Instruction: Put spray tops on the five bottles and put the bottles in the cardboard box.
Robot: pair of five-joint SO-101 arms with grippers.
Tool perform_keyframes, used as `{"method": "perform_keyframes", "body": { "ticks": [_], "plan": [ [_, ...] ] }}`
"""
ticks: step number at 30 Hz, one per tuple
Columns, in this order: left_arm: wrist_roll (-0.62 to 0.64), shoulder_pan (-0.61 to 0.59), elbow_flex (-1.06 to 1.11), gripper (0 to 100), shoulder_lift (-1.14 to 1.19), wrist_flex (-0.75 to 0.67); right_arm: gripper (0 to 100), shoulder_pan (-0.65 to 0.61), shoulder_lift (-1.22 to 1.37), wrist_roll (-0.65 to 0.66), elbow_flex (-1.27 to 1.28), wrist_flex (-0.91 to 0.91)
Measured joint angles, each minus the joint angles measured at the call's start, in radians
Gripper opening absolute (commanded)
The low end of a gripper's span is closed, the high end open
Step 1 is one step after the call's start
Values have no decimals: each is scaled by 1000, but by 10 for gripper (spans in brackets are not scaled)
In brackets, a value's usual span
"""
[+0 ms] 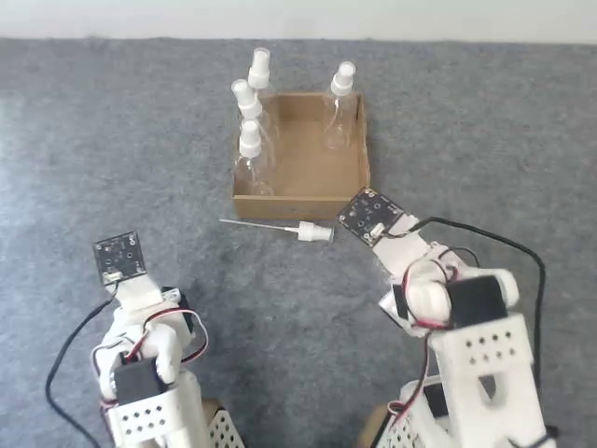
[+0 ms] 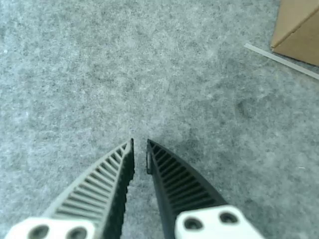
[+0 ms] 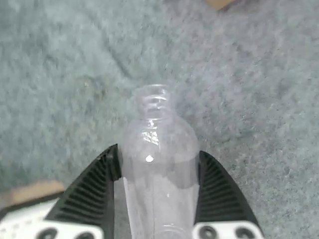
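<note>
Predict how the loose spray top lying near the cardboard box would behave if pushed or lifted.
The spray top looks small and plastic, so probably light. Its thin tube would likely flex. Lying sideways, it may roll or pivot when pushed.

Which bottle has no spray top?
The clear bottle clamped in the right pincer: its threaded neck is bare. The four bottles at the cardboard box wear white spray tops.
</note>
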Motion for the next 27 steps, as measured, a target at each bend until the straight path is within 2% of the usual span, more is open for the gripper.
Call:
{"method": "perform_keyframes", "body": {
  "ticks": [6, 16, 27],
  "plan": [
    [0, 0, 0, 37, 0, 0, 37, -31, -55, -71, 0, -2],
    [0, 0, 0, 37, 0, 0, 37, -37, -190, -81, 0, -5],
    [0, 0, 0, 37, 0, 0, 37, -40, -347, -199, 0, -138]
  ]
}}
